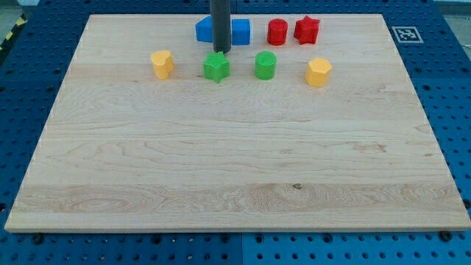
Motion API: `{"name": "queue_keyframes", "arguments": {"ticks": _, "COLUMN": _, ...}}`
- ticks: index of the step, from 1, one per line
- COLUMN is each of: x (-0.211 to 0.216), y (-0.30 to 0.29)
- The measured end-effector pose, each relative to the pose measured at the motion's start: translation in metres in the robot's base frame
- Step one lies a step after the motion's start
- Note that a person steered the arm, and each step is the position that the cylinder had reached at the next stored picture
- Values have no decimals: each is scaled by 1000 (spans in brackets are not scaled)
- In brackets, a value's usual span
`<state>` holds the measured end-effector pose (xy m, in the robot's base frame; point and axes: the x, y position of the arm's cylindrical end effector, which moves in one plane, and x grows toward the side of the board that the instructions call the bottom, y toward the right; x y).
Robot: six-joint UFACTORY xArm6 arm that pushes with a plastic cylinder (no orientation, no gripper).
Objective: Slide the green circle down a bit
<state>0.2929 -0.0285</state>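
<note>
Hovering just above the green star, my tip sits left of the green circle on the bench; no gripper, just a rod.

Pale wooden board lies on a blue perforated table. Black-and-white marker tag sits at the board's top right corner. Lighting even.

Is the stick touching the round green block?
No, my tip sits just above the green star, while the green circle stands apart to the view's right.
</note>
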Motion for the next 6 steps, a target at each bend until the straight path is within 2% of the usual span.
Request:
{"name": "queue_keyframes", "arguments": {"ticks": 3, "x": 16, "y": 68}}
{"name": "queue_keyframes", "arguments": {"ticks": 6, "x": 32, "y": 76}}
